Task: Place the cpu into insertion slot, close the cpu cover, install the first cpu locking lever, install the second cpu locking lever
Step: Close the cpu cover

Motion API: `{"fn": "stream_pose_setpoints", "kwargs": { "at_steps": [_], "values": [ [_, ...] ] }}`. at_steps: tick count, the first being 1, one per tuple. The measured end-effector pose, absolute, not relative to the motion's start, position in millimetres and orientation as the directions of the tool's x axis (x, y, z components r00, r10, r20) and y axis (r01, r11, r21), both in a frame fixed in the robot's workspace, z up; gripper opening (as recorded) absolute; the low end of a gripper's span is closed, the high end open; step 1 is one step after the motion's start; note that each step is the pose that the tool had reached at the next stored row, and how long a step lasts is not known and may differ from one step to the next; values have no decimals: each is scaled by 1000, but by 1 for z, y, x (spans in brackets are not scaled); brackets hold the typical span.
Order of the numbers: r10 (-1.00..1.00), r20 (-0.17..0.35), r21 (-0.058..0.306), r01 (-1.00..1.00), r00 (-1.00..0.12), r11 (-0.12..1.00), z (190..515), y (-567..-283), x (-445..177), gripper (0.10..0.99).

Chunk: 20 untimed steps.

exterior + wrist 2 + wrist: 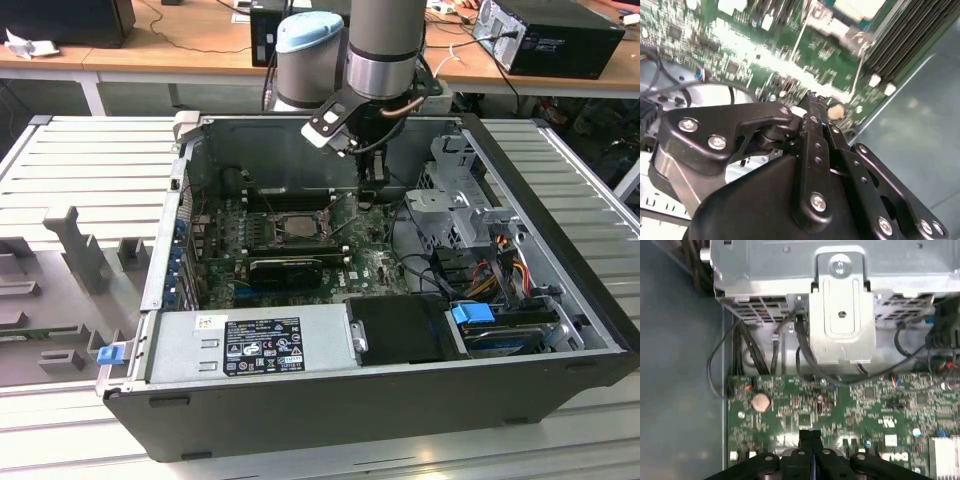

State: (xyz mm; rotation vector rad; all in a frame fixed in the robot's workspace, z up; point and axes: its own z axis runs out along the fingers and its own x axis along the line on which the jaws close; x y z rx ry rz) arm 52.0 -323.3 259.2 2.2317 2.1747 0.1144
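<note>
Hovering over the exterior view's right-hand part of one green board (pixel 380 265), inside one open computer case (pixel 330 400), the single end effector (pixel 374 190) has its two fingers (pixel 805 440) (pixel 815 145) clenched flat together, with nothing visible between them in both wrist views. One insertion slot (pixel 290 226), silvery-rimmed, lies toward the board's middle, apart from the fingers. One round coin cell (pixel 760 402) sits near that same edge.

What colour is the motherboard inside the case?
The motherboard is green; it shows best in the first wrist view.
</note>
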Motion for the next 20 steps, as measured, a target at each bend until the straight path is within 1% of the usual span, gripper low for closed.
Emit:
{"fn": "stream_pose_setpoints", "kwargs": {
  "at_steps": [4, 8, 20],
  "values": [
    [999, 37, 64, 998, 16, -19, 250, -323, 53, 106],
    [999, 37, 64, 998, 13, -15, 249, -323, 41, 106],
    [999, 37, 64, 998, 12, -15, 249, -323, 34, 106]
  ]
}}
